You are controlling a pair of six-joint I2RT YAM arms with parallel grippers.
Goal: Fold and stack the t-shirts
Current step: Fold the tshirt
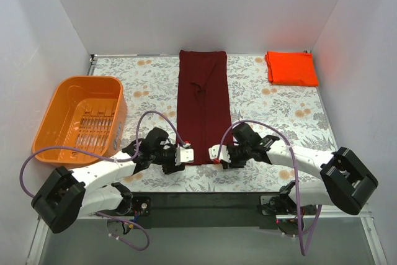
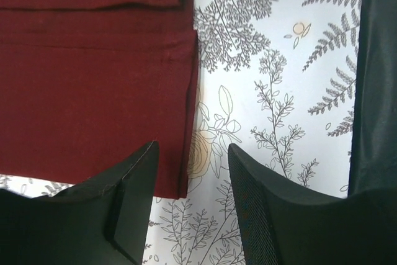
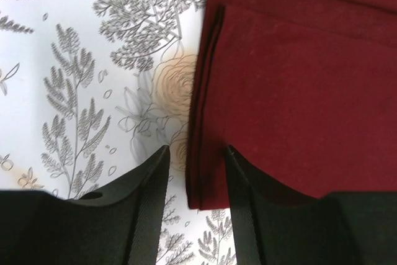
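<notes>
Both jaws open, each bracketing a near corner of maroon t-shirt (image 1: 203, 107); I should pinch all layers, lift evenly.

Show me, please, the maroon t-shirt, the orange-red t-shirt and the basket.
maroon t-shirt (image 1: 203, 107): top external view, strip's middle.
orange-red t-shirt (image 1: 291, 68): top external view, rectangle's centre.
orange plastic basket (image 1: 90, 88): top external view, far wall.

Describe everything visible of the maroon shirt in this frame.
The maroon shirt is plain, matte cloth, folded lengthwise into a long narrow strip with layered side edges and a small crease near mid-length. It lies flat on the floral table, centre, running far to near. The open left gripper and right gripper each straddle a near corner; contact cannot be judged.
</notes>
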